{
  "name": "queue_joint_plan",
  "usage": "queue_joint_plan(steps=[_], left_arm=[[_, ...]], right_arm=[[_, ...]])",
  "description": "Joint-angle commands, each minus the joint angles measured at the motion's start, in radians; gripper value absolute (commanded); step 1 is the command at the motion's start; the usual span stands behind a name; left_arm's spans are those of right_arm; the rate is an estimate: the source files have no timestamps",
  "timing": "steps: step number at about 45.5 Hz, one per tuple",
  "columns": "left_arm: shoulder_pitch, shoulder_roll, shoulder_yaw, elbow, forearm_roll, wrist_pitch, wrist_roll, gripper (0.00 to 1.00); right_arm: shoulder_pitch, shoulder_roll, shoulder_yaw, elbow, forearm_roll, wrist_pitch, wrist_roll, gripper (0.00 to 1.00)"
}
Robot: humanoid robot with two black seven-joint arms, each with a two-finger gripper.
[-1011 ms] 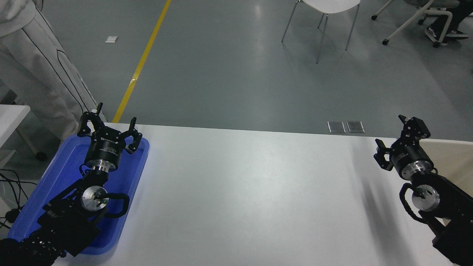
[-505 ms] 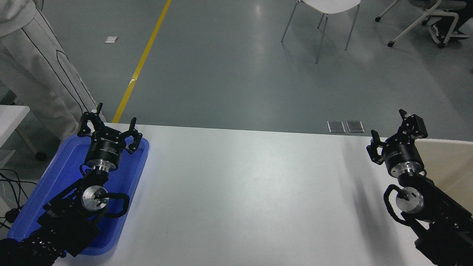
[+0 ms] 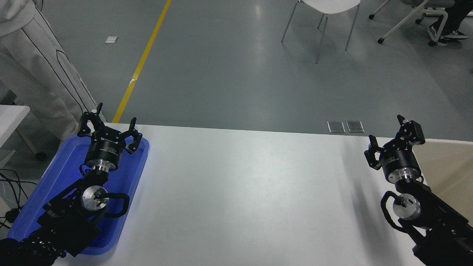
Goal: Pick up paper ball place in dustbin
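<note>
Arms came first: 2 black ones rose from the bottom corners over the white table [image 3: 236, 192]. At the lower left, the parked arm lay across 1 flat blue tray [image 3: 55, 184], and the left claw [image 3: 109, 127] hung above the tray's far end with its fingers spread and nothing between them. At the lower right, the other arm reached forward along the table's right side, and the right claw [image 3: 392, 136] was likewise spread wide and held nothing. Just to its right, at the table's far right corner, showed 1 cream-beige dustbin [image 3: 449, 162], only partly in the picture and partly covered by the arm; what lay inside could not be seen. No paper ball was visible anywhere on the table or in either claw.

Between the 2 arms the tabletop showed only soft shadows, the darkest beside the right arm. Beyond the far edge lay grey floor with 2 small metal floor plates [image 3: 346, 126] side by side, 1 yellow line [image 3: 142, 61] running away toward the top, and 1 scrap of white paper [image 3: 111, 39]. A person in pale clothing [image 3: 33, 62] stood at the far left. At the top stood 1 white chair [image 3: 325, 22], and further right the legs of other seating.
</note>
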State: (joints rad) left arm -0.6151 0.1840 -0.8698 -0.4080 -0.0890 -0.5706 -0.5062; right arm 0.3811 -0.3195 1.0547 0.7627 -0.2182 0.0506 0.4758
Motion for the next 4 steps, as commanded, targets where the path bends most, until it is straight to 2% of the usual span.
queue_joint_plan(steps=[1,4], left_arm=[[0.0,0.0,0.0,0.0,0.0,0.0,0.0,1.0],[0.0,0.0,0.0,0.0,0.0,0.0,0.0,1.0]], right_arm=[[-0.013,0.0,0.007,0.009,0.002,0.002,0.04,1.0],[-0.013,0.0,0.007,0.012,0.002,0.002,0.041,1.0]])
